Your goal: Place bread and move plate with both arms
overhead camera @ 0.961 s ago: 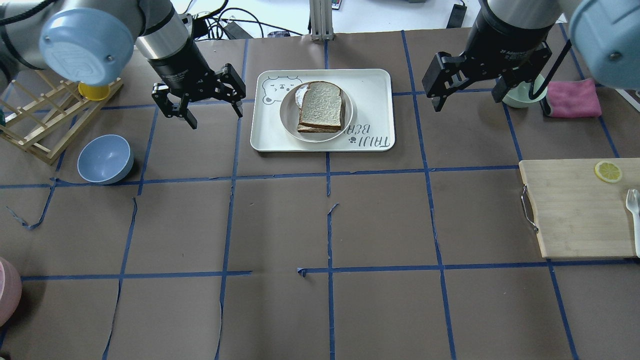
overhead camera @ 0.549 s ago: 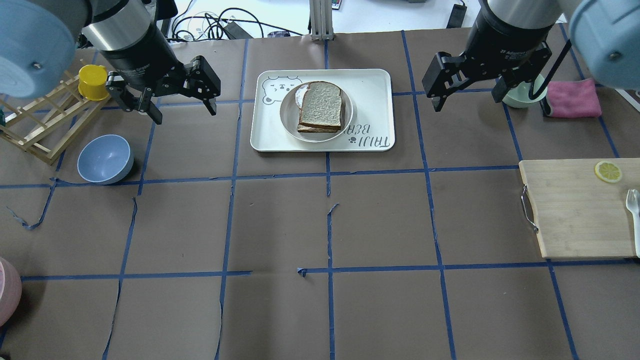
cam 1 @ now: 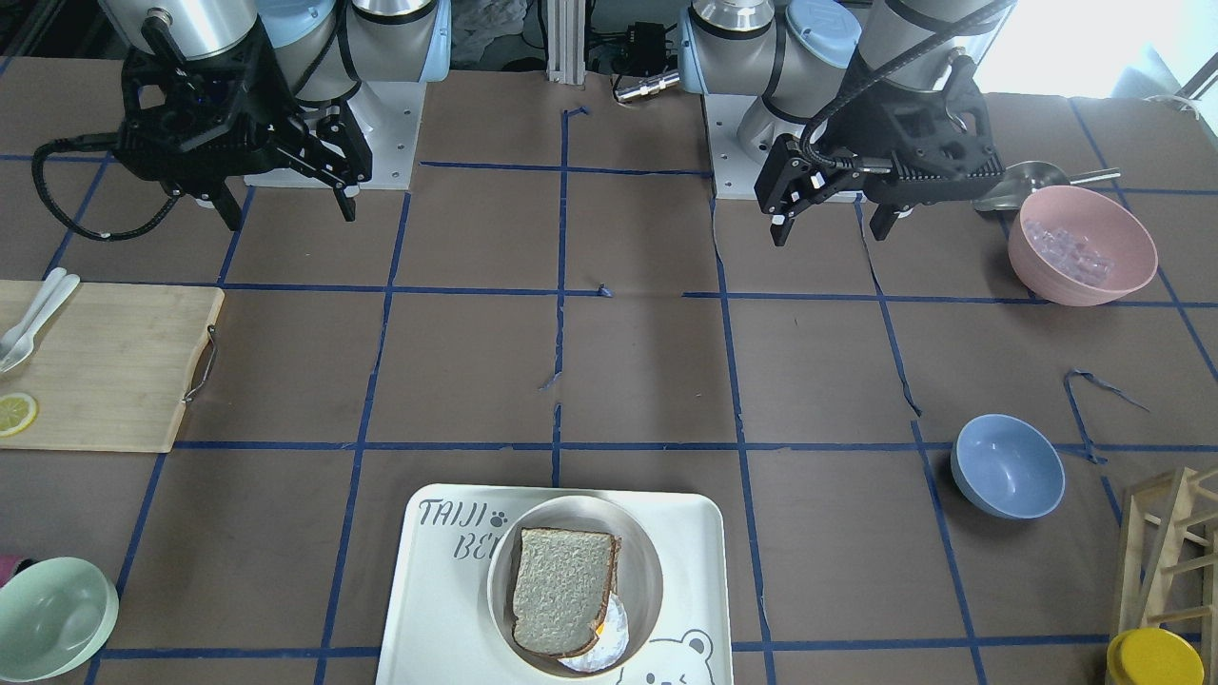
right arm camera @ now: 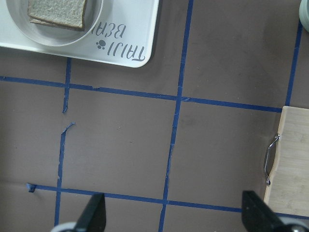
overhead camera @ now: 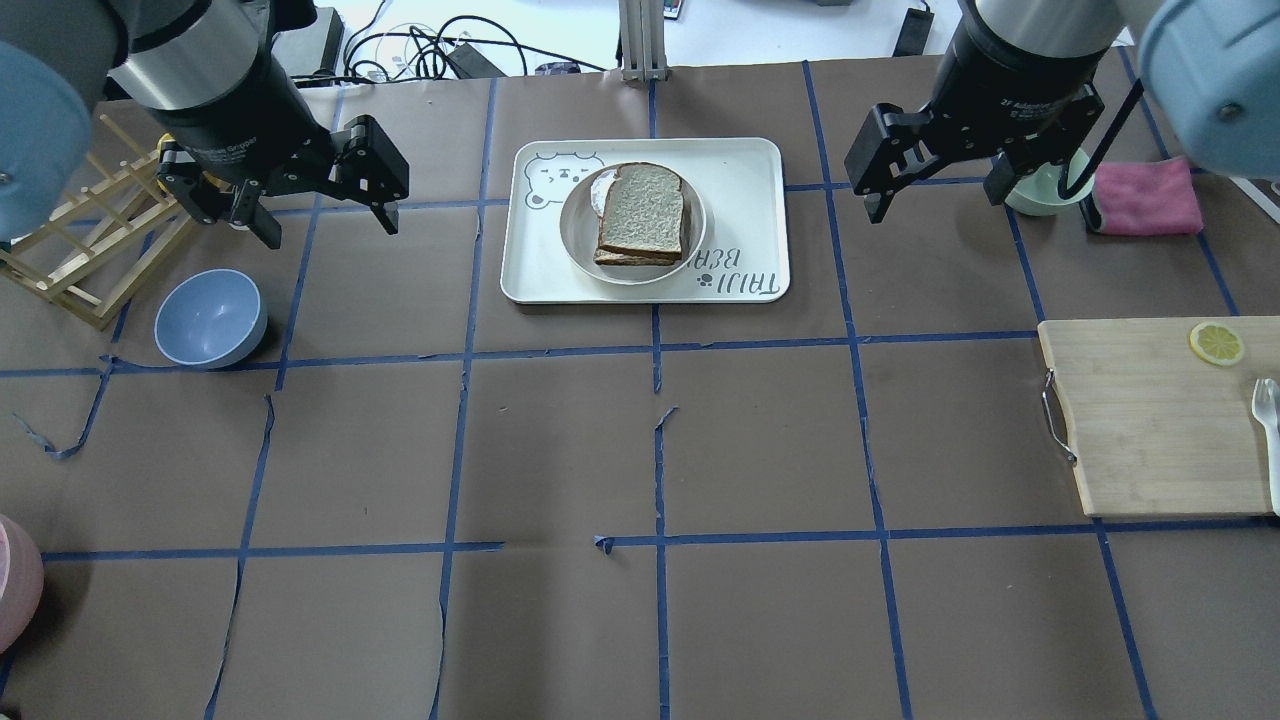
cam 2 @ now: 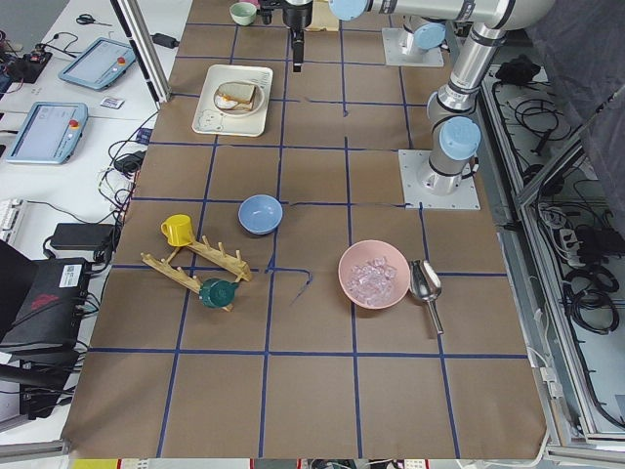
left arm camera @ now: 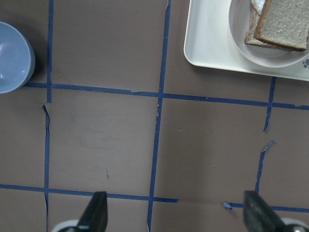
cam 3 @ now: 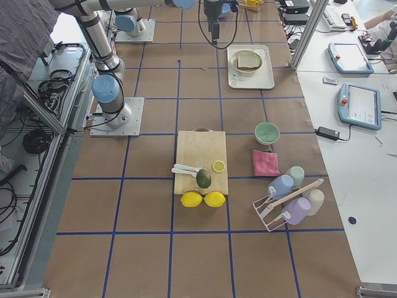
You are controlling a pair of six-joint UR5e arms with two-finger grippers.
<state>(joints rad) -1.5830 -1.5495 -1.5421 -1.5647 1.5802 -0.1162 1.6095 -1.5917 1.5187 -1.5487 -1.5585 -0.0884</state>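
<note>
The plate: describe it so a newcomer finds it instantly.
In the overhead view, top centre of the table lies a rectangular bear-printed white tray. The plate is the round cream dish on it. Unlike the blue bowl and mint-green bowl, it is shallow and holds bread.

The bread [overhead camera: 645, 208] hides most of the slice [overhead camera: 628, 258] beneath it. The tray [cam 1: 428, 618] runs off the front-facing view's bottom edge.

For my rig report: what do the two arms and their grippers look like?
Left arm and right arm: silver-grey tubes, light blue joint caps. Left gripper and right gripper: black, two-fingered, white lettering on the body. A black cable loops beside each wrist.
</note>
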